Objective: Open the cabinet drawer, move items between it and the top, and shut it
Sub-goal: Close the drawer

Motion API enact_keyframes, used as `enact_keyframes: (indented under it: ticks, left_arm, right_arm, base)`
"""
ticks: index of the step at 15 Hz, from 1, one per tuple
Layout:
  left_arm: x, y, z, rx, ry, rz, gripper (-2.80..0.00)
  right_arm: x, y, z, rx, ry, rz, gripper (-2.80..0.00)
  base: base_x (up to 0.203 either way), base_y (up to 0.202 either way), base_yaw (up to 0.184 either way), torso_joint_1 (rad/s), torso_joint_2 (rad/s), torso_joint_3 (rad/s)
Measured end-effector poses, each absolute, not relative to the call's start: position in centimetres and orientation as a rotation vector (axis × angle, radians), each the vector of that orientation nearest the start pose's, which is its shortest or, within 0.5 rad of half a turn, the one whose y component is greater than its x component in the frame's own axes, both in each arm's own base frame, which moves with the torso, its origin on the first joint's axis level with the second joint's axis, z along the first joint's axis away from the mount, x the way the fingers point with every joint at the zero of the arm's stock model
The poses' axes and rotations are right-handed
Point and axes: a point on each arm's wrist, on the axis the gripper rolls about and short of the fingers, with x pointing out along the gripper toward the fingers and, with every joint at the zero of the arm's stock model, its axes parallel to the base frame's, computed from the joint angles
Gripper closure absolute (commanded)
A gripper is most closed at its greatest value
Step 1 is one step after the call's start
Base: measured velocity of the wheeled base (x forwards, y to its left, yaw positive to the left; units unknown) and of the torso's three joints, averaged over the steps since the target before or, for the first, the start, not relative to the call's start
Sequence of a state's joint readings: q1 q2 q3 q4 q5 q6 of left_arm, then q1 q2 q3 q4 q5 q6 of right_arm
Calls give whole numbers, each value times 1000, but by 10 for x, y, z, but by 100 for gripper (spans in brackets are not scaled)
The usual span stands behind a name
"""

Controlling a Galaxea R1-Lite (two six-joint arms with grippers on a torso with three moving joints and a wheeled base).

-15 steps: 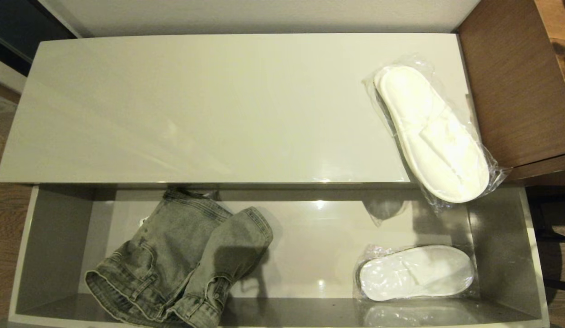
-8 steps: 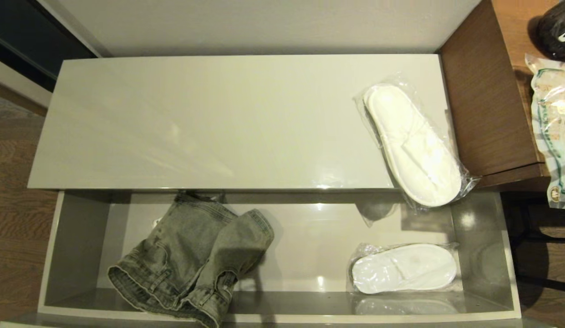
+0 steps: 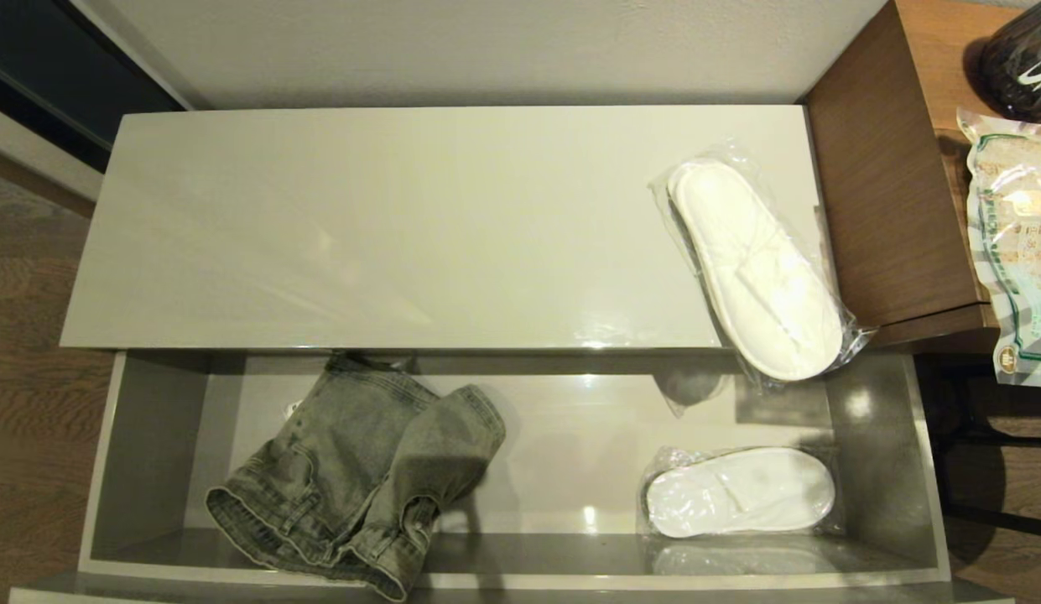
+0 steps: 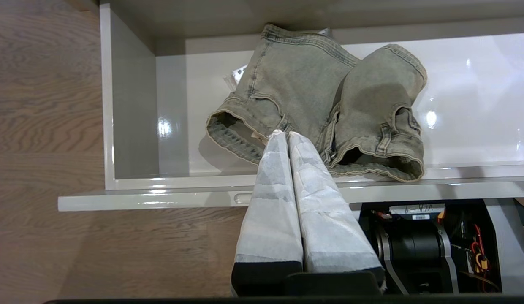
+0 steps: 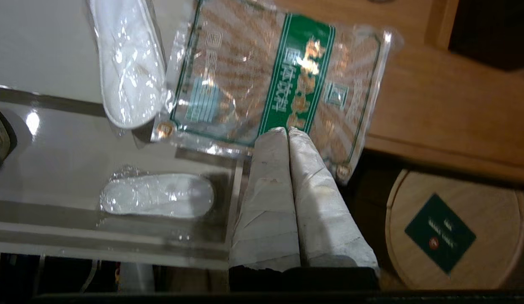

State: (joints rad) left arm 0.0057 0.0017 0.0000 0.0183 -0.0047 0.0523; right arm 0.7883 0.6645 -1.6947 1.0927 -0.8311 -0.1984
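Readable marks: few, mostly too blurred.
Green-printed bag [image 5: 270, 80] on the bench [image 5: 435, 105]: gold characters on green band, can't make out. Round wooden disc [image 5: 456, 230]: dark green label, tiny text unreadable. White sticker on robot base [image 4: 418, 208]: handwritten, illegible.

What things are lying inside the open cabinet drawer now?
Inside the cabinet drawer lie a folded denim garment and one wrapped slipper. Whatever lies beneath the garment, or further back under the top, is covered.

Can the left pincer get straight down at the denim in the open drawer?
Probably yes: the drawer stands open, the denim lies uncovered, and the shut left pincer is back on the robot's side; it must come over the denim and open first.
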Motion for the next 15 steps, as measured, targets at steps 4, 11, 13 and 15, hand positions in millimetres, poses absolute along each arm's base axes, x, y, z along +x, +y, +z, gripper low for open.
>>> enact_keyframes:
  ticks: [4, 11, 13, 15]
  left_arm:
    - [-23, 0, 74, 52, 20, 1, 0]
    - [-23, 0, 74, 52, 20, 1, 0]
    - [-23, 0, 74, 52, 20, 1, 0]
    - [-23, 0, 74, 52, 20, 1, 0]
  right_arm:
    - [-85, -37, 350, -217, 142, -171, 0]
    - [-90, -4, 287, -149, -65, -192, 0]
    - [-98, -1, 267, -150, -93, -139, 0]
    - [-108, 1, 237, -129, -112, -25, 0]
  base:
    - [0, 0, 0, 0, 0, 0]
    - [0, 0, 0, 0, 0, 0]
    - [0, 0, 0, 0, 0, 0]
    - [0, 0, 0, 0, 0, 0]
